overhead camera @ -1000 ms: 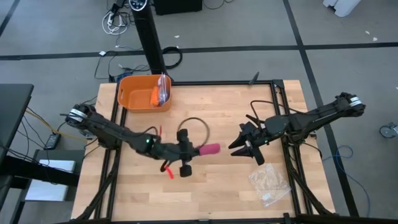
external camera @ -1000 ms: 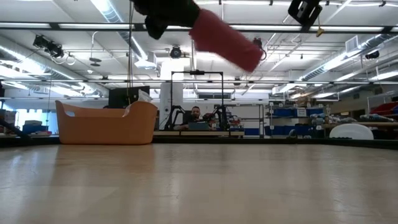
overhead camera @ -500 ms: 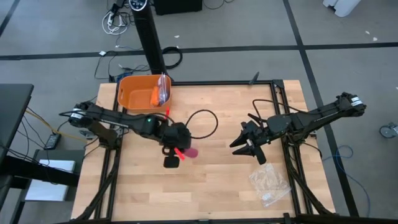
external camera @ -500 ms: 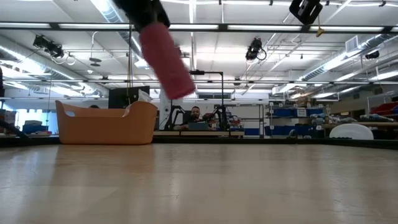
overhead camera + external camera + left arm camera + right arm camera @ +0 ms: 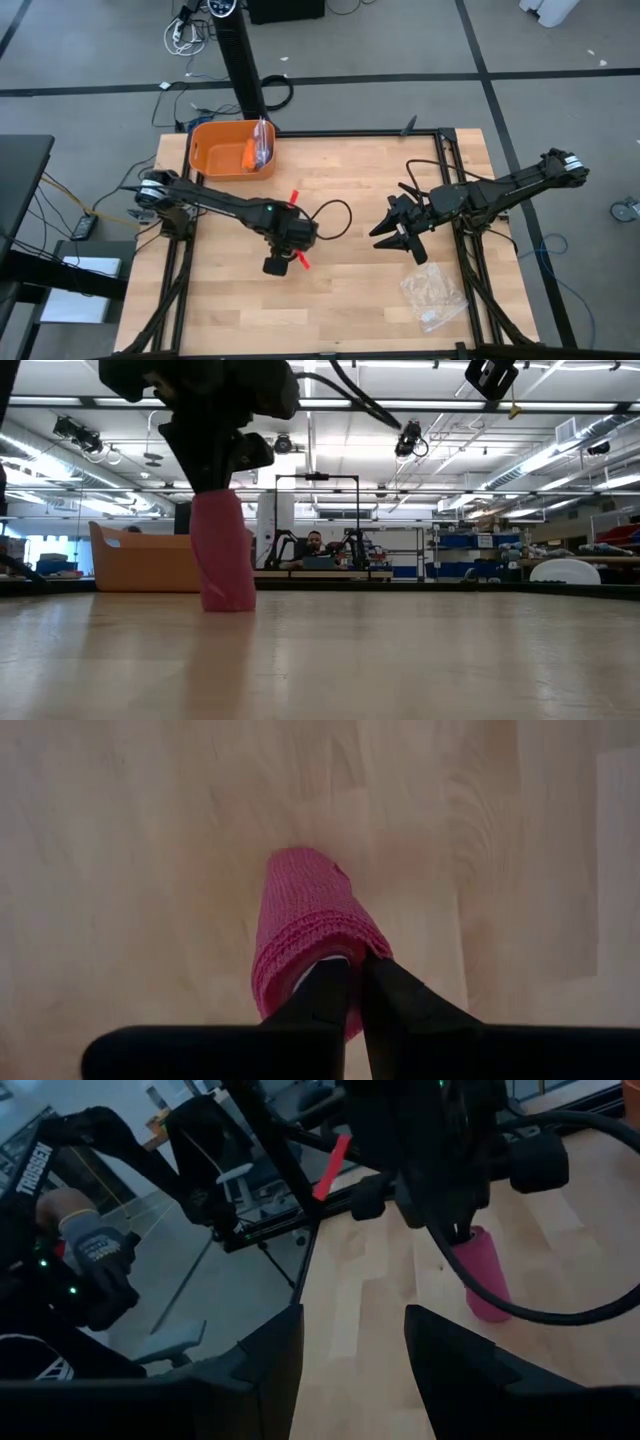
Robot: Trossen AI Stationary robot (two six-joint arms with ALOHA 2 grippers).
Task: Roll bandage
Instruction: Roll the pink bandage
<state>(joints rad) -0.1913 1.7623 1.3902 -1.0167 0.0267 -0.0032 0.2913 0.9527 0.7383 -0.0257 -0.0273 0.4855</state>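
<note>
Behind, workshop shelving; below, bare wooden table (image 5: 340, 290). Left gripper (image 5: 350, 985), jaws clamped on the rolled bandage (image 5: 222, 555), stands it upright near table centre. Right gripper (image 5: 350, 1350) idles agape at 3 o'clock. Rolling seemingly done; next, release cleanly without toppling.

A light wooden desk (image 5: 340, 180) stands on a grey floor (image 5: 90, 60) crossed by dark lines, with loose cables (image 5: 185, 35) lying on it. Beyond, a large hall shows ceiling strip lights (image 5: 180, 380), blue storage bins (image 5: 460, 542) and a seated person (image 5: 316, 546).
</note>
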